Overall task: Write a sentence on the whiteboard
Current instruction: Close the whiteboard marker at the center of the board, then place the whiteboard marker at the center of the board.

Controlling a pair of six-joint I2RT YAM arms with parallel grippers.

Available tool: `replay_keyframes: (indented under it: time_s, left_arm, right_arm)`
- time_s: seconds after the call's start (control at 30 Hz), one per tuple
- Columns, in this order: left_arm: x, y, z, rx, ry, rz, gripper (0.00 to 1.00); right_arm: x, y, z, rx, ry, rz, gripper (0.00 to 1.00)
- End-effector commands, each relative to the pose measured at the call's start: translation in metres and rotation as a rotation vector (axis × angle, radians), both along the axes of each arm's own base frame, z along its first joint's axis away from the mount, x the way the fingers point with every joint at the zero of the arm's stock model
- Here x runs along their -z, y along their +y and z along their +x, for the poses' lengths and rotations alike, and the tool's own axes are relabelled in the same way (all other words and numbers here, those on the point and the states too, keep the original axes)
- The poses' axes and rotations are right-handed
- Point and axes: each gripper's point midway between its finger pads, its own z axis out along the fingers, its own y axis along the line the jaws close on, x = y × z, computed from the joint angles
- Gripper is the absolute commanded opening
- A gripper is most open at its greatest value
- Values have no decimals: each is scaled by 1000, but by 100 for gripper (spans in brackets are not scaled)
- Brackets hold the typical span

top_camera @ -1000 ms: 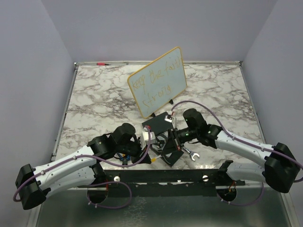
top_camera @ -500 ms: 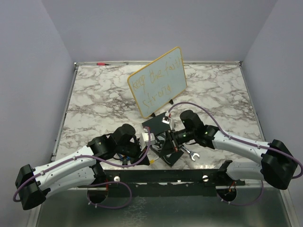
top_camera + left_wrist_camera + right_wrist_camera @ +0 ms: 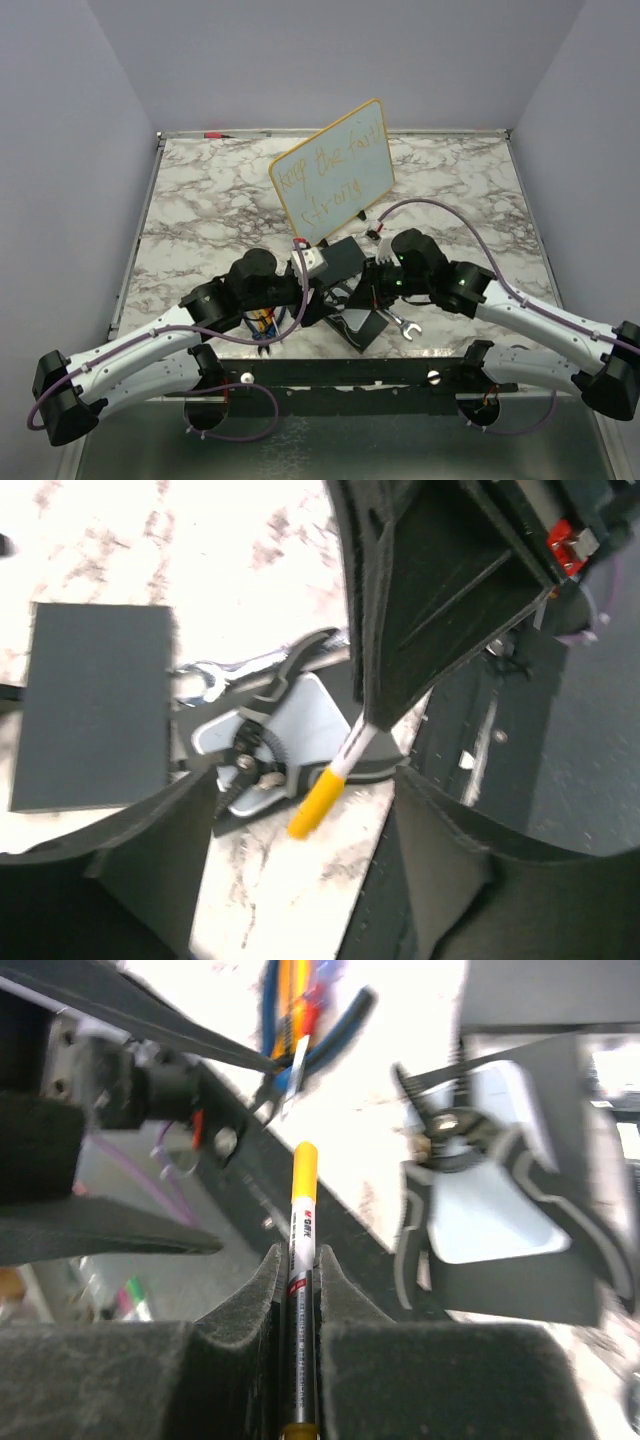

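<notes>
Yellow-orange ink is forming the sentence in two lines on the whiteboard. The board is standing tilted on its small feet at the middle of the marble tabletop, behind both arms. The right pincer is clamping a marker by its barrel, with the yellow end pointing away from the wrist. It is holding the marker well above the near part of the tabletop, well apart from the board. The left pincer is showing its fingers wide apart, just beside that marker, and it is gripping nothing. A flat black pad and a small wrench are lying near them. The writing is looking complete to me, so the marker is probably the thing to handle now. I am judging it as light and stiff, with a smooth round barrel that can slip or turn between the pads, so the middle of the barrel is the safest place to hold it. The board is seeming light and glossy. A push on its face could tip it or smear the ink, so only the thin yellow frame is good for holding.
</notes>
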Motion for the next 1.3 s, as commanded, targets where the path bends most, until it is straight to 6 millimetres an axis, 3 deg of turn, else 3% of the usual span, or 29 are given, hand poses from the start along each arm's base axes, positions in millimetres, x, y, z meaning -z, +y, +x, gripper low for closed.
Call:
replay_keyframes:
  time_s: [0.0,0.1,0.23,0.4,0.57,0.73,0.87,1.13,1.27]
  left_arm:
    - [-20,9,41,-195,-93,-18,76]
    - [-15,28,66,-338,-105,21,81]
    - [4,82,118,-644,-70,130,87]
    - [5,121,152,-810,26,78,87]
    - [-8,169,171,-994,10,35,88]
    - [-19,214,176,-1167,-48,52,88]
    - [-24,224,173,-1202,-77,47,88]
    - [-19,217,175,-1171,-60,47,88]
    - [-19,221,175,-1187,-67,54,89]
  right_arm:
    - [12,-58,49,361,-121,-242,3]
    - [10,-86,70,509,-184,-294,4]
    - [13,-114,96,675,-256,-350,7]
    - [16,-145,128,868,-343,-396,7]
    - [24,-154,157,952,-452,-384,7]
    - [41,-144,171,952,-506,-323,6]
    - [58,-139,174,951,-522,-269,6]
    - [102,-151,169,1024,-417,-345,6]
    - [109,-155,167,1042,-388,-377,19]
